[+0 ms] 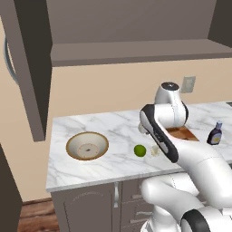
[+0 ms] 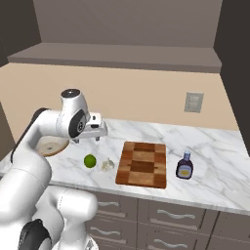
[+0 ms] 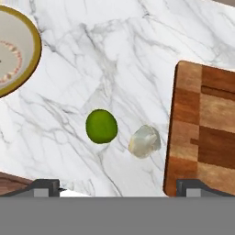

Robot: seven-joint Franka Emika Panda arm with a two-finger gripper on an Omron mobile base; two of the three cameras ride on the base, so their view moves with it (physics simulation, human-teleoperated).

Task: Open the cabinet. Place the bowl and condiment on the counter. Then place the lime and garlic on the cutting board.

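Looking from the left base view, the cabinet hangs with its door swung open over the counter. The bowl sits at the left, the lime right of it, the garlic just beside the lime, and the condiment far right.

From the right base view, the gripper hovers above the counter, left of the cutting board; lime and garlic lie on the marble near its left edge, the condiment to its right.

In the hand view, the 2 fingertips stand wide apart, holding nothing, with lime and garlic between them, apart from each other.
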